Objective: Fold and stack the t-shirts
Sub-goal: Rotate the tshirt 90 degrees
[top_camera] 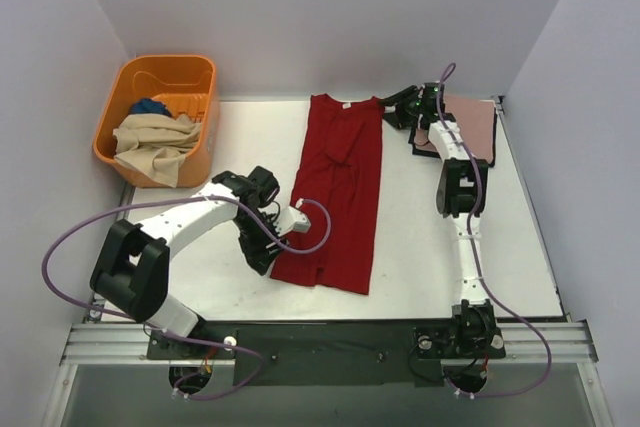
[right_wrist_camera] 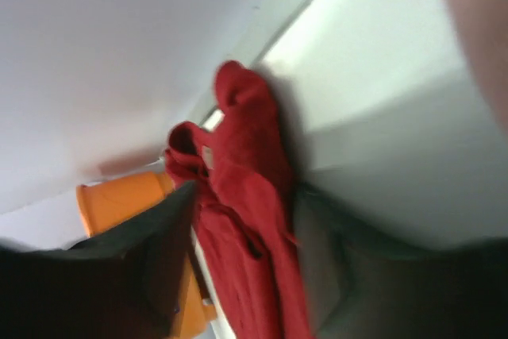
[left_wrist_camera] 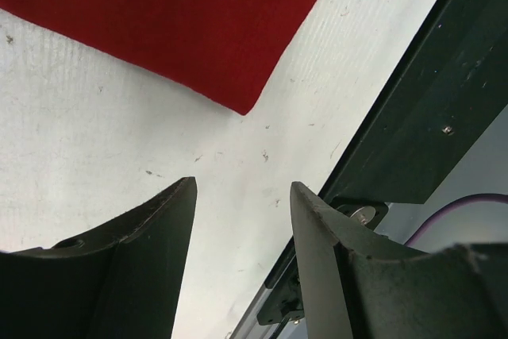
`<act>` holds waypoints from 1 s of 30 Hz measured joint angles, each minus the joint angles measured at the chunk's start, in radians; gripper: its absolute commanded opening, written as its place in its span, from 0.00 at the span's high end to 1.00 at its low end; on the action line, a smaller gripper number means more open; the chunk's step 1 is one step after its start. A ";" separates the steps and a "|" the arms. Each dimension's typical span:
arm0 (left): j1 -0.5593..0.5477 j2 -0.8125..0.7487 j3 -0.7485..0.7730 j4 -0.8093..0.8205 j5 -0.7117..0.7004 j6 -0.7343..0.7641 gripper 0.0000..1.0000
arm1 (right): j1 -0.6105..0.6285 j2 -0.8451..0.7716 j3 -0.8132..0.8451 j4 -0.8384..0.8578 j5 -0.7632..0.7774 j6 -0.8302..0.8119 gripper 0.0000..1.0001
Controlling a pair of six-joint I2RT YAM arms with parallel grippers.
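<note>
The dark red t-shirt (top_camera: 340,197) lies folded into a long strip down the middle of the white table (top_camera: 430,247). My left gripper (top_camera: 266,259) is open and empty, hovering just left of the shirt's near left corner. In the left wrist view the shirt (left_wrist_camera: 175,13) lies just beyond the left gripper (left_wrist_camera: 242,188). My right gripper (top_camera: 393,107) is by the shirt's far right shoulder. In the blurred right wrist view the right gripper (right_wrist_camera: 246,188) has its fingers apart, and the collar end of the shirt (right_wrist_camera: 254,220) shows beyond them. A dusty pink t-shirt (top_camera: 472,122) lies folded at the back right.
An orange basket (top_camera: 110,122) stands at the back left, holding a beige shirt (top_camera: 155,142) and a blue one (top_camera: 150,105); it also shows in the right wrist view (right_wrist_camera: 119,200). A black rail (top_camera: 350,337) runs along the near table edge. Walls enclose the back and sides.
</note>
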 measured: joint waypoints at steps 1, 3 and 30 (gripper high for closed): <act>-0.001 0.005 0.000 -0.001 0.001 0.000 0.39 | -0.001 0.000 0.001 0.031 0.000 0.007 0.26; -0.002 0.016 0.000 0.002 0.004 -0.001 0.39 | -0.001 -0.019 -0.014 0.082 -0.014 0.011 0.18; 0.019 -0.394 -0.033 0.147 0.257 -0.143 0.34 | 0.384 -1.614 -1.552 -0.396 0.293 -0.550 0.16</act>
